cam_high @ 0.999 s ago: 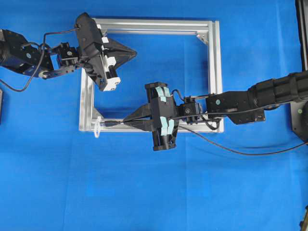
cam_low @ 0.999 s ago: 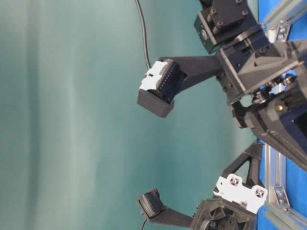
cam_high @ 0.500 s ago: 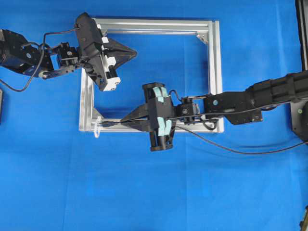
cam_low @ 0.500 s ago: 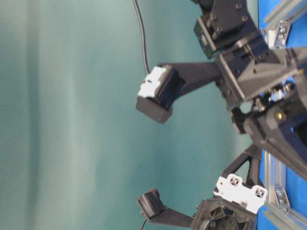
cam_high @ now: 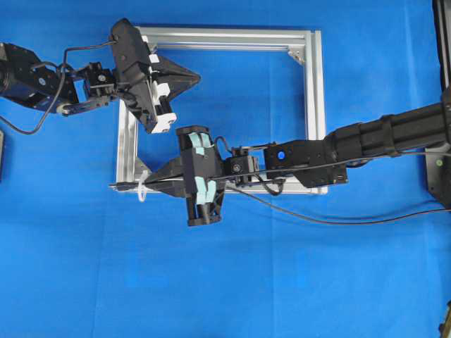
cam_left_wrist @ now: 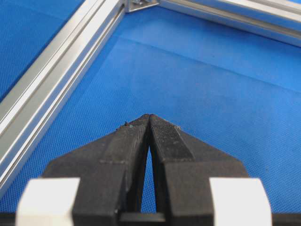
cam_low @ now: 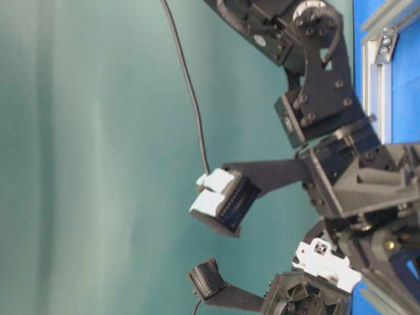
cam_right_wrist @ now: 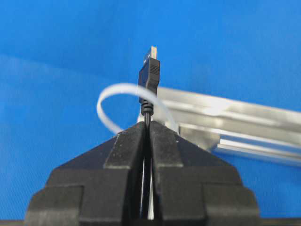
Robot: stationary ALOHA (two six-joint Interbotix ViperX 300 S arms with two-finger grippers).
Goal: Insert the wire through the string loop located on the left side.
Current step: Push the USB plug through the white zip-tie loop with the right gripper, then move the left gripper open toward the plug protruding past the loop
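The left gripper [cam_high: 192,75] hangs over the upper left part of the frame [cam_high: 314,105], inside its left bar; its jaws are pressed together with nothing between them, and the fingertips [cam_left_wrist: 149,123] meet above the blue cloth [cam_high: 282,282]. At the lower left corner of the frame sits the white loop [cam_high: 142,189], standing up from the bar. The wire [cam_high: 338,220] runs from the right edge of the cloth to the right gripper [cam_high: 156,178], which is clenched on it just behind the plug [cam_right_wrist: 149,75]. In the overhead view the plug tip lies past the loop, beyond the left bar. In the right wrist view the plug stands in front of the loop's arc, so I cannot tell for sure whether it passes through.
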